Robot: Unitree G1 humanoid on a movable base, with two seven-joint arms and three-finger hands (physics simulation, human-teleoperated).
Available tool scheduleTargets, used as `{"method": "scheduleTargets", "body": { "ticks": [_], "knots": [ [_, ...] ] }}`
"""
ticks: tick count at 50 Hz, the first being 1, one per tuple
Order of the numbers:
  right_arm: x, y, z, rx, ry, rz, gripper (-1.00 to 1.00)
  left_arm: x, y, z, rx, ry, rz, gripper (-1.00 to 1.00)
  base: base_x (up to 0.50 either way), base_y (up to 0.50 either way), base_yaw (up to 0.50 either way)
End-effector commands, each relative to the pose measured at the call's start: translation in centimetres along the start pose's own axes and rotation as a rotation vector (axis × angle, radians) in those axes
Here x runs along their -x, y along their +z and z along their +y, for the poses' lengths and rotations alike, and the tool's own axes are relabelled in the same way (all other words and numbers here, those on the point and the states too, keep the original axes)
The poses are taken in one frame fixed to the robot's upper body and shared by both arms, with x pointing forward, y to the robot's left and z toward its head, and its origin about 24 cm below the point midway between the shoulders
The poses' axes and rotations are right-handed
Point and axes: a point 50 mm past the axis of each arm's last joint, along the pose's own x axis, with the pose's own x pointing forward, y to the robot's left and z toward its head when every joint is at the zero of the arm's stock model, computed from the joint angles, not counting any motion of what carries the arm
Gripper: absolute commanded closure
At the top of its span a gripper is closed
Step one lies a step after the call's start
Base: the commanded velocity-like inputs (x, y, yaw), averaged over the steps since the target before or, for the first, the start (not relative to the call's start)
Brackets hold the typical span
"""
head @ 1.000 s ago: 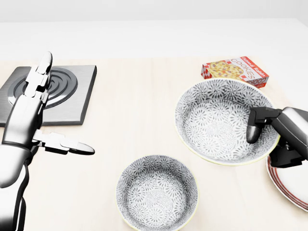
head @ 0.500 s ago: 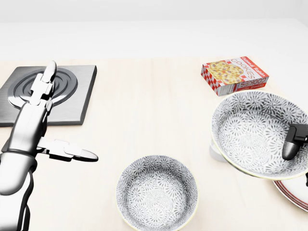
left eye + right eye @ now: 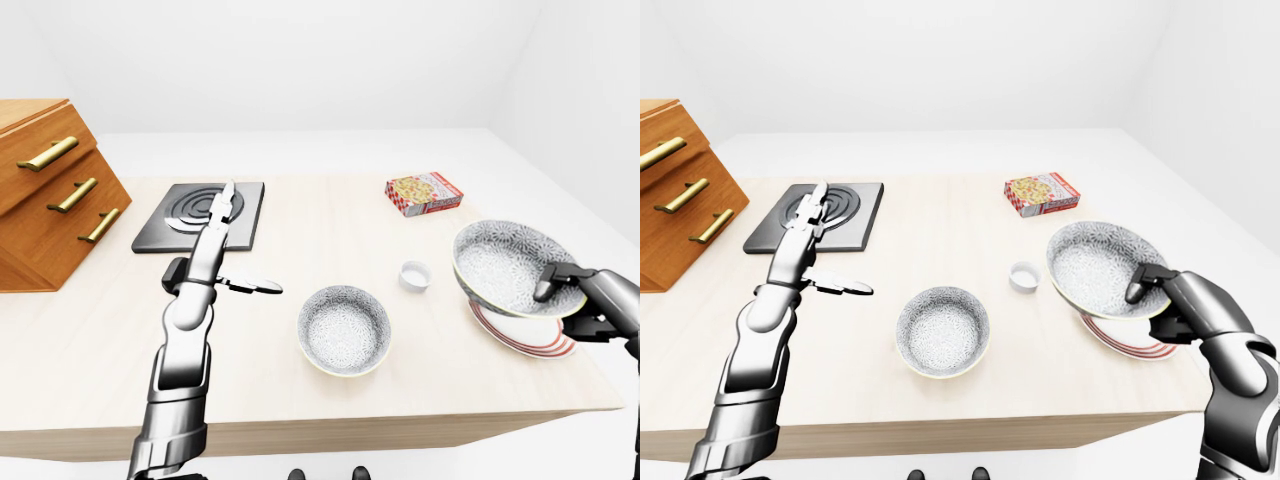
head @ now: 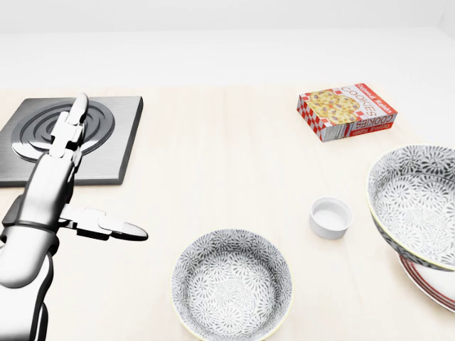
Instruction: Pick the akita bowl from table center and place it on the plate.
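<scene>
We see bright, even light from above, sharp throughout with no blur. Shadows on the table (image 3: 300, 390) are faint, and the left arm (image 4: 35, 213) shows soft glossy highlights.

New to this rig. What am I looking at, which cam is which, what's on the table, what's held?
It is a simulated humanoid with two three-finger hands. All three pictures come from cameras on its head: one head view and a left-eye/right-eye pair.

On the wooden table lie a hotplate, a cookie box, a small white cup, a patterned bowl and a red-rimmed plate.

The right hand grips the rim of a larger patterned bowl, tilted over the plate. The left hand is open and holds nothing.
</scene>
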Motion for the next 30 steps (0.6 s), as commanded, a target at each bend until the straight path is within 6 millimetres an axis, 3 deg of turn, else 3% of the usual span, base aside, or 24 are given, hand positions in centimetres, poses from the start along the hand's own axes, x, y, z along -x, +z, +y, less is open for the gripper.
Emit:
{"method": "scheduleTargets", "body": {
  "ticks": [1,15,23,30],
  "knots": [
    [0.3,-1.0,-0.5,-0.156,-0.046,-0.044,1.0,0.0,-0.1,-0.1,0.0,-0.003,0.005,-1.0,0.0,0.0,0.0],
    [0.9,-3.8,-0.3,-0.187,-0.049,0.063,1.0,1.2,0.3,-0.5,-0.007,-0.009,-0.015,-1.0,0.0,0.0,0.0],
    [0.6,-4.8,-0.3,-0.183,-0.063,0.106,1.0,0.0,-1.0,-0.5,0.005,-0.01,0.043,-1.0,0.0,0.0,0.0],
    [0.0,-4.4,0.0,-0.161,-0.063,0.104,1.0,-0.6,-1.9,-0.5,0.013,-0.01,0.083,-1.0,0.0,0.0,0.0]
  ]
}}
